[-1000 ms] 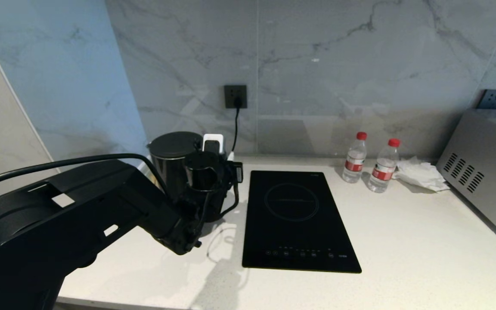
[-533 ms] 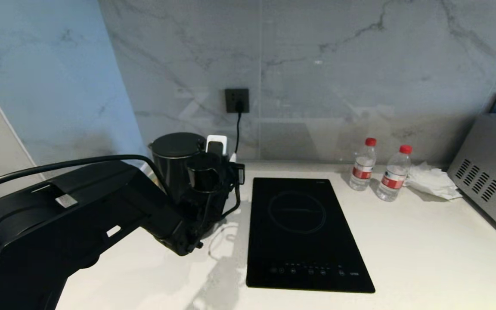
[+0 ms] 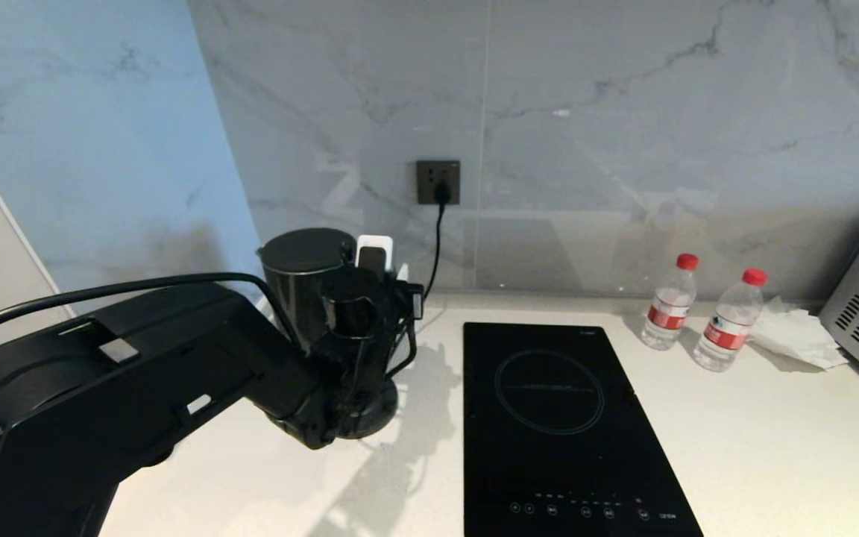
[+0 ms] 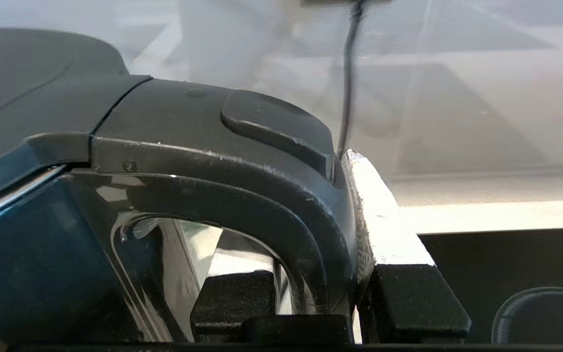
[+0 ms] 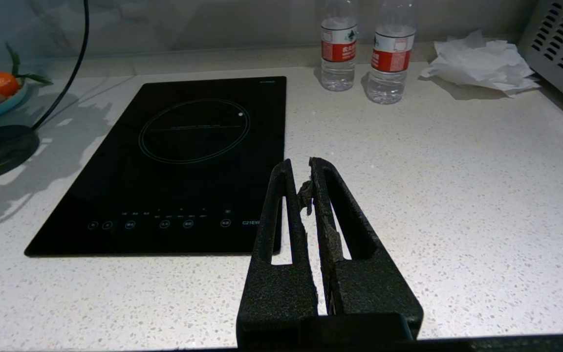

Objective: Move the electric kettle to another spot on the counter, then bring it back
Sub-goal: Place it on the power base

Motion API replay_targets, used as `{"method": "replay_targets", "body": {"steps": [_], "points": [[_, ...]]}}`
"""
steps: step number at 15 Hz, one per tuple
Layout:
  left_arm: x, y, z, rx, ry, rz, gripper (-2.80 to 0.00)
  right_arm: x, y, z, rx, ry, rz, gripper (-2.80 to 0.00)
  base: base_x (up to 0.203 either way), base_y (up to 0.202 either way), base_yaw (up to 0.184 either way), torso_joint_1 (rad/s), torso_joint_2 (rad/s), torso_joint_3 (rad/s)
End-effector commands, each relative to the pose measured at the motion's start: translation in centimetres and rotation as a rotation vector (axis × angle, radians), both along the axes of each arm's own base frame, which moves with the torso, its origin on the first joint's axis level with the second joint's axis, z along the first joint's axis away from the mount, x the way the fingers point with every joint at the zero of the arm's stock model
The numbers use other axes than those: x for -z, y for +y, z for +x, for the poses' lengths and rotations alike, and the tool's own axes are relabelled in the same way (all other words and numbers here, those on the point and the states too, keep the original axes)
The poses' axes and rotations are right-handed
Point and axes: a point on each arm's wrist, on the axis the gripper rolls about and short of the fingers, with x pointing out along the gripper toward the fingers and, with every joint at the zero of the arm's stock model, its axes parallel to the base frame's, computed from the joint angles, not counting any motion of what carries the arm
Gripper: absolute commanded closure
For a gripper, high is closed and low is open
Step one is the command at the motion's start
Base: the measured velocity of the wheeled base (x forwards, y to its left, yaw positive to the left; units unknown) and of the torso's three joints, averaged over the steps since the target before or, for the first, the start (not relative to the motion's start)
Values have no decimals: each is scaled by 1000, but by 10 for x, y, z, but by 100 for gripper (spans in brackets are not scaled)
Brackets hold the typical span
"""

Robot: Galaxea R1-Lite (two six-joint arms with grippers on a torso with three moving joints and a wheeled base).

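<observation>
Presently the left gripper clamped the electric kettle by its loop handle, fingers narrowly parted; right gripper was closed, empty.

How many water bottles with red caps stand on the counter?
2. Both stand near the wall, right of the hob: one bottle, the other bottle beside it, next to the crumpled tissue.

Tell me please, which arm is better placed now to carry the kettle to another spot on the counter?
The left. The left gripper is shut on the handle of the electric kettle, near the round base disc. The right gripper is shut, empty, over the counter beside the hob.
</observation>
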Motion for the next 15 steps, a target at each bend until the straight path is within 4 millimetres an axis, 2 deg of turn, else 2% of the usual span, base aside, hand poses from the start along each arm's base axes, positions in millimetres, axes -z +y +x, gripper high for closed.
{"method": "replay_targets", "body": {"steps": [1, 3, 7, 10, 15], "points": [[3, 3, -4, -9, 16, 6, 0, 0, 0, 0, 0, -1, 0, 0, 0, 0, 0, 0, 0, 0], [6, 7, -12, -1, 41, 7, 0, 0, 0, 0, 0, 0, 0, 0, 0, 0, 0, 0, 0, 0], [11, 1, -20, 23, 70, -39, 0, 0, 0, 0, 0, 0, 0, 0, 0, 0, 0, 0, 0, 0], [18, -9, -35, 63, 107, -58, 0, 0, 0, 0, 0, 0, 0, 0, 0, 0, 0, 0, 0, 0], [25, -24, -47, 97, 129, -77, 0, 0, 0, 0, 0, 0, 0, 0, 0, 0, 0, 0, 0, 0]]}}
